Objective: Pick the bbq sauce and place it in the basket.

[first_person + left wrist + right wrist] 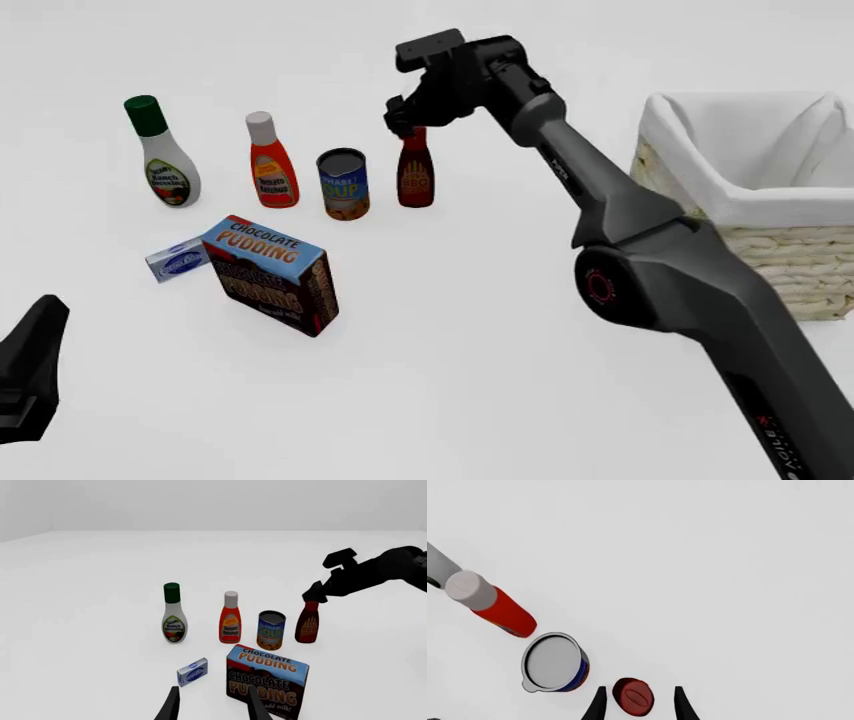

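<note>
- The bbq sauce (415,172) stood upright on the white bench (441,350) in the upper middle of the front view, last on the right of a row of four containers.
- Just left of it in that row stood a soup can (343,184), close but with a thin gap showing; further left came a ketchup bottle (271,162) and a ranch dressing bottle (163,153).
- The right gripper (404,118) hung over the sauce's red cap (633,697); in the right wrist view the cap sat between the two dark fingertips (597,704), with a sliver of bench showing on each side, so the jaws were open and held nothing.
- In the same wrist view the can's rim lay just beside the left-hand fingertip, the tightest edge around the bottle.
- To the right of the sauce in the front view the bench lay bare as far as the basket (801,255), which sat at the right edge of the frame, partly hidden by the right arm.
- A chocolate pudding box (274,273) stood nearer the camera, left of centre, with a small blue-and-white box (176,259) just beside its left side.
- The left gripper (212,707) hovered low in the lower left of the front view, well apart from the row, its jaws spread and holding nothing.
</note>
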